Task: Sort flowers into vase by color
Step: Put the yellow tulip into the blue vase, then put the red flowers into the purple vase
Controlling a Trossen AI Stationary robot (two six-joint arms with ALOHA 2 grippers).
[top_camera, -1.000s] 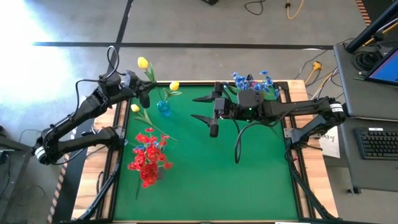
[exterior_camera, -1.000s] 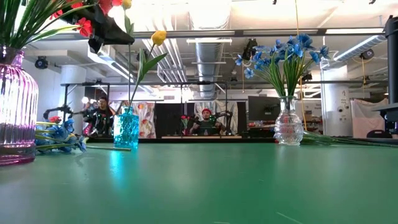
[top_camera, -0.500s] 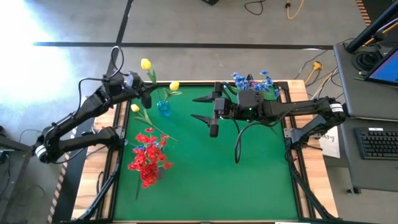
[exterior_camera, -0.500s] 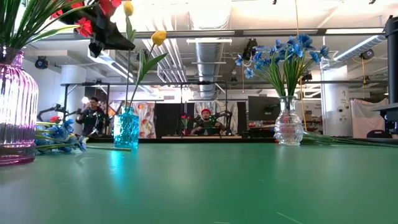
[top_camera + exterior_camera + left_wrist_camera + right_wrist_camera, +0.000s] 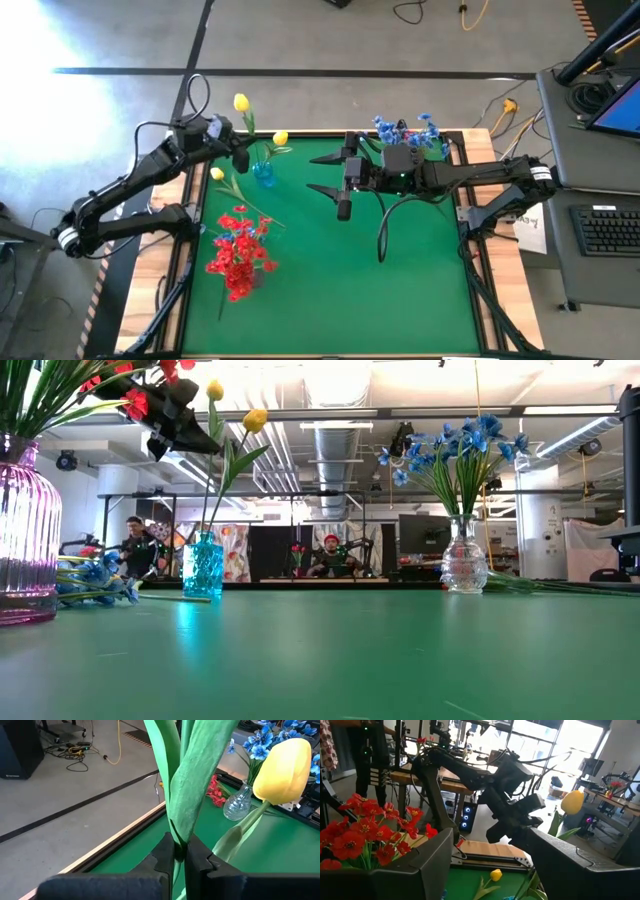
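A yellow tulip (image 5: 241, 103) is clamped by the left gripper (image 5: 240, 158) above the blue vase (image 5: 263, 174) for insertion; right gripper (image 5: 326, 173) is held open beside it.

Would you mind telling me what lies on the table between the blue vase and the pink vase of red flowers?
In the high view, one yellow flower lies on the mat between the blue vase and the pink vase of red flowers.
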